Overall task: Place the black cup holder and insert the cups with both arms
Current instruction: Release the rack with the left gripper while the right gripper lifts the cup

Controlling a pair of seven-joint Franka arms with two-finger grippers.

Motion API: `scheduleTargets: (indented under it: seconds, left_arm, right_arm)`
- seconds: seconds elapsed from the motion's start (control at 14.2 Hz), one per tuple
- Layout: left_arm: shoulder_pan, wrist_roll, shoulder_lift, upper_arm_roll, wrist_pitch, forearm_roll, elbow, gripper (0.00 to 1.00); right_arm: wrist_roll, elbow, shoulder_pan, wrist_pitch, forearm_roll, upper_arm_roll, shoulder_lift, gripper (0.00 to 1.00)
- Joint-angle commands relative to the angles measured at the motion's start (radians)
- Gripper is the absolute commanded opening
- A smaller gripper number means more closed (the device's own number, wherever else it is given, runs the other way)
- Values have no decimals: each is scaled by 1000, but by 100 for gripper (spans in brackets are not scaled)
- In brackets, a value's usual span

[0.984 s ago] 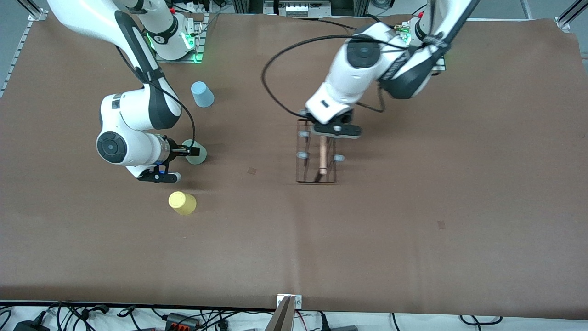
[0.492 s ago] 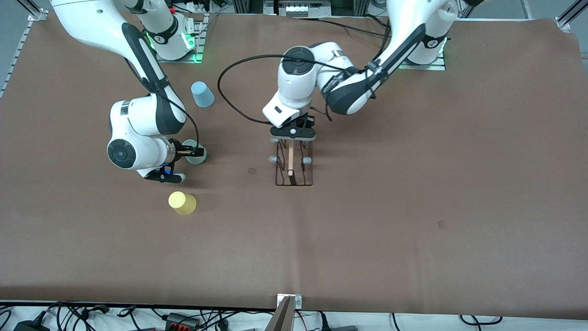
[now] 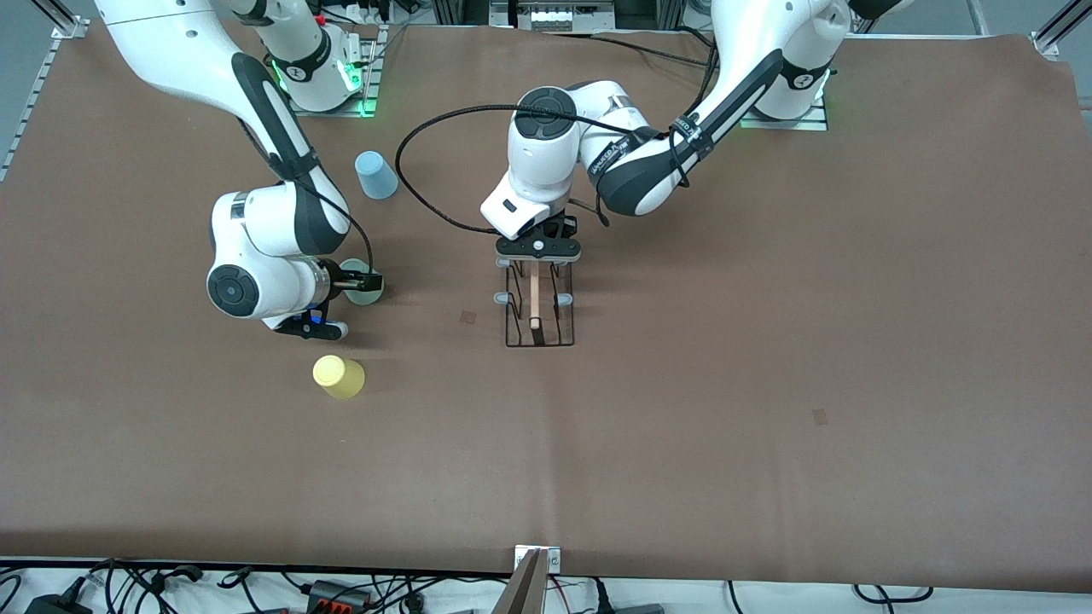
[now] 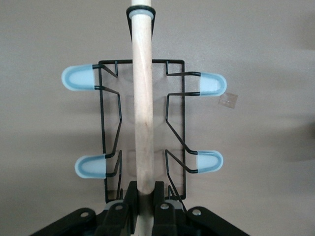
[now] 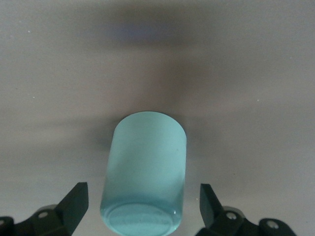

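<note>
The black cup holder [image 3: 539, 322] stands near the middle of the table, its wooden handle [image 4: 143, 98] running between blue-grey tipped pegs [image 4: 78, 77]. My left gripper [image 3: 539, 254] [image 4: 144, 189] is over it, shut on one end of that handle. The pale grey-green cup [image 3: 367, 292] [image 5: 145, 162] sits toward the right arm's end. My right gripper [image 3: 362, 279] [image 5: 143, 194] is open, one finger on each side of it and neither touching. The light blue cup [image 3: 375, 175] lies farther from the front camera than the grey-green one. The yellow cup [image 3: 339, 376] lies nearer.
Brown paper [image 3: 768, 358] covers the whole table. Two small tape marks [image 3: 467, 316] [image 3: 820, 416] lie flat on it. Cables and plugs [image 3: 333, 590] run along the edge nearest the front camera.
My left arm has carried the cup holder toward the right arm's end of the table and straightened it. My right arm shifted slightly and its gripper stays open around the grey-green cup.
</note>
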Motion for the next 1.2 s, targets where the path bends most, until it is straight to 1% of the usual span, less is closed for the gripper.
scheduleTargets:
  seconds: [0.0, 0.07, 0.14, 0.21, 0.28, 0.42, 0.49, 0.63, 0.7, 0.84, 0.91, 1.12]
  left_arm:
    - [1, -18, 10, -1, -38, 15, 36, 100]
    - [9, -20, -18, -1, -65, 12, 36, 100]
    - [37, -18, -38, -12, -111, 9, 40, 100]
    - [76, -13, -50, -22, -150, 9, 52, 100]
    - [103, -10, -66, -39, -187, -9, 74, 100]
    - [171, -7, -84, -58, -245, -28, 95, 100]
    - [220, -4, -98, -76, -254, -28, 91, 100]
    - [348, 67, -106, -146, -279, -28, 79, 100]
    - [417, 139, -107, -186, -325, -28, 77, 100]
    - [530, 184, -129, -245, -378, -28, 71, 100]
    - [580, 188, -141, -275, -420, -28, 71, 100]
    - [718, 188, -204, -366, -509, -28, 81, 100]
  right_arm:
    - [14, -13, 3, 12, 15, 1, -4, 69]
    - [14, -10, 3, 8, 15, 1, -4, 50]
    - [14, -4, 1, 2, 15, 1, -6, 36]
    - [14, 2, 1, -3, 15, 1, -12, 30]
    - [11, 23, 1, -21, 15, 1, -17, 26]
    - [14, 121, 2, -131, 15, 0, -21, 23]
    - [14, 198, 3, -212, 15, 0, -21, 23]
    - [14, 316, 9, -314, 23, 1, -18, 23]
    - [14, 348, 25, -331, 55, 3, -18, 23]
    - [13, 376, 67, -341, 142, 3, -20, 23]
    - [36, 379, 100, -345, 162, 3, -21, 23]
    - [167, 404, 206, -365, 163, 3, -38, 23]
